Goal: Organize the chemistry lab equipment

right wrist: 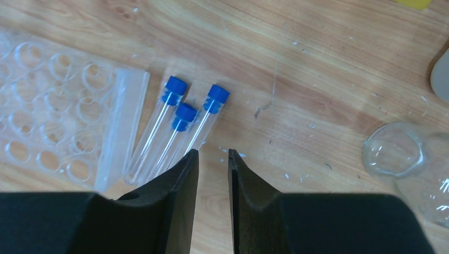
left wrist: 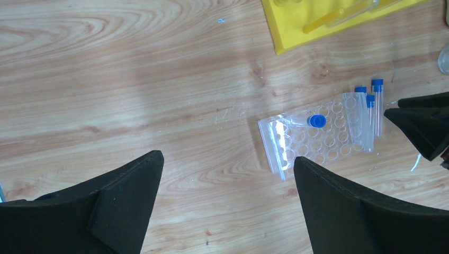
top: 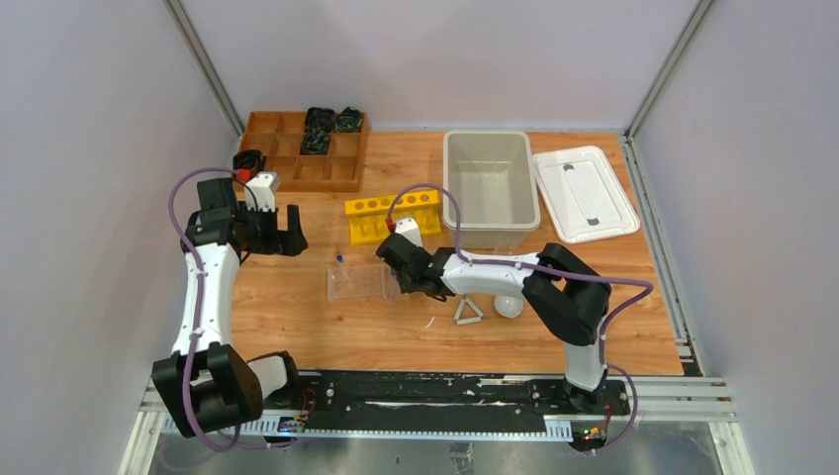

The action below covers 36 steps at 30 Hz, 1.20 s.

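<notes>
The clear plastic tube rack lies flat on the wood, also in the left wrist view and the right wrist view. One blue-capped tube stands in it. Three blue-capped tubes lie side by side next to the rack's edge. My right gripper hovers just right of their ends, its jaws a narrow gap apart with nothing between; it also shows from above. My left gripper is wide open and empty, up left of the rack. A glass beaker lies to the right. The white triangle frame and white dish sit beside the right arm.
A yellow rack stands behind the clear rack. A beige bin and its lid are at the back right. A wooden compartment tray with black items is at the back left.
</notes>
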{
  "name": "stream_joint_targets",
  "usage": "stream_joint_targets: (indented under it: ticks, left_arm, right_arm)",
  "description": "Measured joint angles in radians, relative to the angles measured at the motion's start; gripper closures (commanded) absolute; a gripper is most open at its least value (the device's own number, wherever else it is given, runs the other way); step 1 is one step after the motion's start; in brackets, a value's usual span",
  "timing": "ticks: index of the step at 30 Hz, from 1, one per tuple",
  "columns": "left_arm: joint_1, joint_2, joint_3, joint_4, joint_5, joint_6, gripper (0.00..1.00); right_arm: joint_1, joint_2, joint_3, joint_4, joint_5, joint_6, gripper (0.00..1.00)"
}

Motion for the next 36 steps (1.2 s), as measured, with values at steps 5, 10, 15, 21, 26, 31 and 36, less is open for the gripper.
stream_joint_targets:
  ticks: [5,10,15,21,26,31,36]
  left_arm:
    - [0.000,0.000,0.000,0.000,0.000,0.000,0.00]
    - [0.000,0.000,0.000,0.000,0.000,0.000,0.00]
    - [0.000,0.000,0.000,0.000,0.000,0.000,0.00]
    - [0.000,0.000,0.000,0.001,0.000,0.000,0.00]
    - [0.000,0.000,0.000,0.001,0.000,0.000,0.00]
    - [0.000,0.000,0.000,0.001,-0.001,0.001,0.00]
    - [0.000,-0.006,0.000,0.001,-0.002,0.004,0.00]
  right_arm:
    - [-0.025,0.029,0.007,-0.002,-0.014,0.014,0.68]
    - [-0.034,0.037,0.007,-0.002,-0.024,0.015,0.68]
    - [-0.034,0.029,0.007,-0.003,-0.024,0.021,0.68]
    - [-0.034,0.009,0.023,-0.005,-0.024,0.033,0.68]
    - [-0.034,0.011,0.058,-0.006,-0.025,0.036,0.68]
    - [-0.034,0.033,0.078,-0.006,-0.028,0.039,0.68]
    - [-0.038,0.058,0.077,-0.014,-0.032,0.043,0.69]
